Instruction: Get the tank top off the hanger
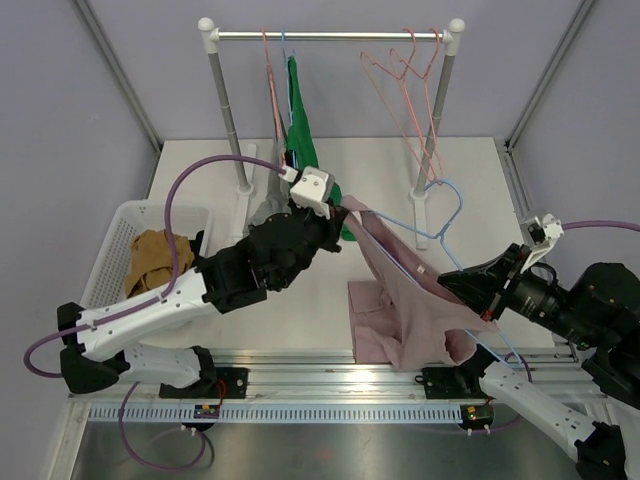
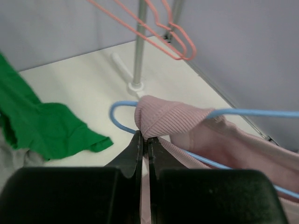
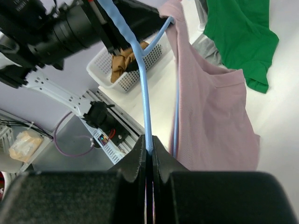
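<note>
Basket (image 1: pixel 118 232): white, latticed, set at the table's left edge, beside the left arm.
Brown garment (image 1: pixel 158 257): crumpled, lodged inside the basket.
Left gripper (image 2: pixel 145 139): fingers clenched on a ribbed shoulder strap of the tank top; the strap is bunched just above the fingertips.
Grey garment (image 1: pixel 264 208): draped at the foot of the rack's left post, partly hidden by the left arm.
Green garment (image 1: pixel 300 125): hung from the rail near the left post, its lower edge trailed onto the table (image 1: pixel 480 170).
Rack rail (image 1: pixel 330 36): metal, carried by two white-capped posts at the far side of the table.
Tank top (image 1: pixel 400 310): pink, located between the two grippers at the table's centre-right; one strap is lifted by the left gripper, the hem is spread on the table surface, and the hanger wire is threaded through it.
Hanger (image 1: pixel 447 205): light blue, off the rail, tilted, its hook held over the table.
Pink hangers (image 1: pixel 405 85): bare, hooked on the rail near the right post.
Right gripper (image 3: pixel 148 143): fingers clamped on the hanger's blue wire.
</note>
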`<action>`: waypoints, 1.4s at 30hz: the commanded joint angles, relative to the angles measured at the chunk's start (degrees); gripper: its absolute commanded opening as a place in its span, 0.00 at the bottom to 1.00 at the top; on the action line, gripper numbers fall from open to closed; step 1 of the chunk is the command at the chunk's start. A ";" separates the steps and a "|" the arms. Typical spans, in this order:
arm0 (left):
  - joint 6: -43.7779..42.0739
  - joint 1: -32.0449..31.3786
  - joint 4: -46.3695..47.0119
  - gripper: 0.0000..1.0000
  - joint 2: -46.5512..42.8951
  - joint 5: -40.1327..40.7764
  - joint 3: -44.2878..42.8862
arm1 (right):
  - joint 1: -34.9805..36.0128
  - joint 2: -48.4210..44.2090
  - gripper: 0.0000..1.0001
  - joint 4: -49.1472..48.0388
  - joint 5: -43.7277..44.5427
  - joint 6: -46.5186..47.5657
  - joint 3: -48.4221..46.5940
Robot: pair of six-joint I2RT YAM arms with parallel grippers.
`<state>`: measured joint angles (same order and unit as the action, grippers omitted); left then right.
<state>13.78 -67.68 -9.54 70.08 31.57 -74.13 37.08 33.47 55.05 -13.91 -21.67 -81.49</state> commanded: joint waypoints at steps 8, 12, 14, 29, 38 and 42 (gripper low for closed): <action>17.51 16.16 -18.31 0.00 -12.15 12.21 3.37 | 0.27 -3.85 0.00 -4.94 -16.83 7.87 5.90; 16.46 18.11 -20.17 0.00 -13.65 5.71 4.25 | 0.19 -5.26 0.00 -10.74 -20.28 8.40 8.10; 14.18 18.02 -17.46 0.00 -15.06 -2.85 6.62 | 0.19 -5.35 0.00 -16.70 -19.40 8.49 10.99; 12.93 3.34 -1.26 0.00 -17.18 -18.78 27.72 | 0.27 10.36 0.00 -49.11 1.31 4.97 13.58; 14.52 0.10 -14.35 0.42 -14.36 -8.12 21.50 | 0.19 20.83 0.00 -14.80 18.47 2.25 -2.26; 14.25 -0.43 -20.77 0.64 -15.32 -5.04 16.48 | 0.27 24.00 0.00 -10.84 21.46 3.04 -5.51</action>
<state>28.01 -67.59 -27.11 56.25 20.73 -51.70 37.08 55.16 37.69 1.41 -18.83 -83.35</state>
